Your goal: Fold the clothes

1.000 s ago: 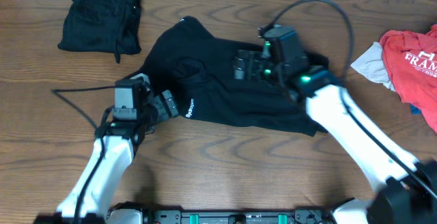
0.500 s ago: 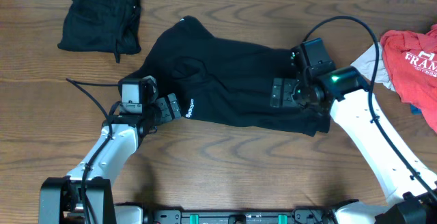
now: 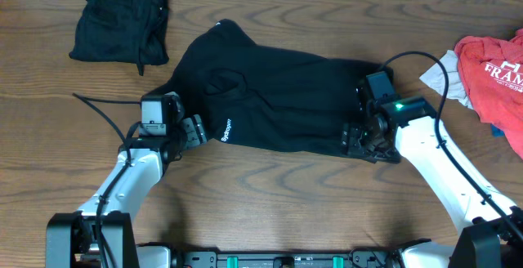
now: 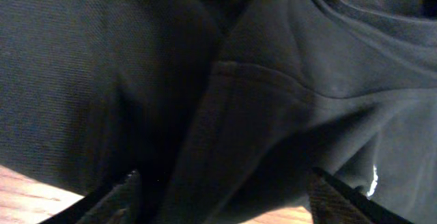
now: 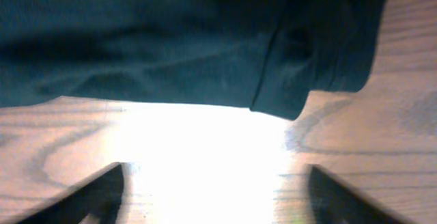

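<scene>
A black top point(image 3: 278, 96) with small white lettering point(image 3: 227, 129) lies spread across the middle of the table. My left gripper point(image 3: 193, 129) is at its lower left edge. In the left wrist view the gripper point(image 4: 222, 200) is open, and dark fabric point(image 4: 259, 101) fills the space between the wide-apart fingers point(image 4: 123, 197). My right gripper point(image 3: 355, 139) is at the top's lower right corner. The right wrist view shows that gripper point(image 5: 215, 197) open over bare wood, with the black hem point(image 5: 280, 94) just ahead of it.
A folded black garment point(image 3: 121, 19) lies at the back left. A red tee with white letters point(image 3: 494, 72) and a light grey piece point(image 3: 441, 76) are heaped at the right edge. A black cable point(image 3: 102, 104) trails left of the left arm.
My right gripper has swept from the top's upper middle to its lower right corner. The left gripper has barely shifted. Both pairs of jaws have narrowed a little.
</scene>
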Motion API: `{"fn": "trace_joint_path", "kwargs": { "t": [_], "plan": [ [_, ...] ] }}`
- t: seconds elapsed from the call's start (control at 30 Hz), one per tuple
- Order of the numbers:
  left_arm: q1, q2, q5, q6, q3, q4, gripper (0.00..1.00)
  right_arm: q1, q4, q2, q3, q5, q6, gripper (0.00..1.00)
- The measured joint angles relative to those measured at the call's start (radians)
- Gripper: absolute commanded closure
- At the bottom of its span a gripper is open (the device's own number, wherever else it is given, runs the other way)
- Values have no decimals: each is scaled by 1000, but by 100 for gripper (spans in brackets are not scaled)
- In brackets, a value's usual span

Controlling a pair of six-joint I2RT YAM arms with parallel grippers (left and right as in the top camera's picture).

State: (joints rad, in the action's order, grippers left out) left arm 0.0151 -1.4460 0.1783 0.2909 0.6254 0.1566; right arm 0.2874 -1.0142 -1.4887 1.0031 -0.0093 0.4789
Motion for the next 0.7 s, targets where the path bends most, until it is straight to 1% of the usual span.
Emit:
{"fn": "trace_joint_path", "kwargs": {
  "t": [0.03, 0.1, 0.17, 0.2, 0.27, 0.33, 0.37, 0.43, 0.47, 0.53, 0.57, 0.63, 0.7],
  "plan": [
    [-8, 0, -2, -5, 0, 1, 37, -1, 9, 0, -6, 1, 4, 61],
    [-22, 0, -3, -4, 0, 1, 38, -4, 36, 0, -18, 0, 8, 65],
    [-36, 0, -6, -4, 0, 1, 41, -4, 86, 0, -37, -8, 2, 69],
    [-42, 0, -6, -4, 0, 1, 44, -4, 112, 0, -47, -19, -1, 73],
    [-50, 0, -6, -4, 0, 1, 46, -4, 161, 0, -69, -41, -11, 84],
    [-53, 0, -6, 0, 0, 1, 57, -4, 214, 0, -96, -64, -16, 93],
    [-53, 0, -6, -2, 0, 0, 60, -4, 237, 0, -110, -73, -16, 95],
    [-54, 0, 0, -16, 0, -4, 59, -4, 273, 0, -132, -88, -17, 95],
    [-54, 0, 6, -27, 0, -7, 53, -4, 287, 0, -138, -92, -17, 95],
    [-54, 5, 26, -42, 0, -8, 27, -4, 315, 0, -142, -99, -21, 95],
    [-53, 10, 36, -50, 0, -8, 13, -4, 325, 0, -142, -103, -24, 93],
    [-54, 28, 52, -53, 0, -9, 0, -4, 333, 0, -142, -107, -24, 83],
    [-54, 49, 59, -58, 0, -10, 2, -4, 334, 0, -142, -112, -38, 79]
  ]
}}
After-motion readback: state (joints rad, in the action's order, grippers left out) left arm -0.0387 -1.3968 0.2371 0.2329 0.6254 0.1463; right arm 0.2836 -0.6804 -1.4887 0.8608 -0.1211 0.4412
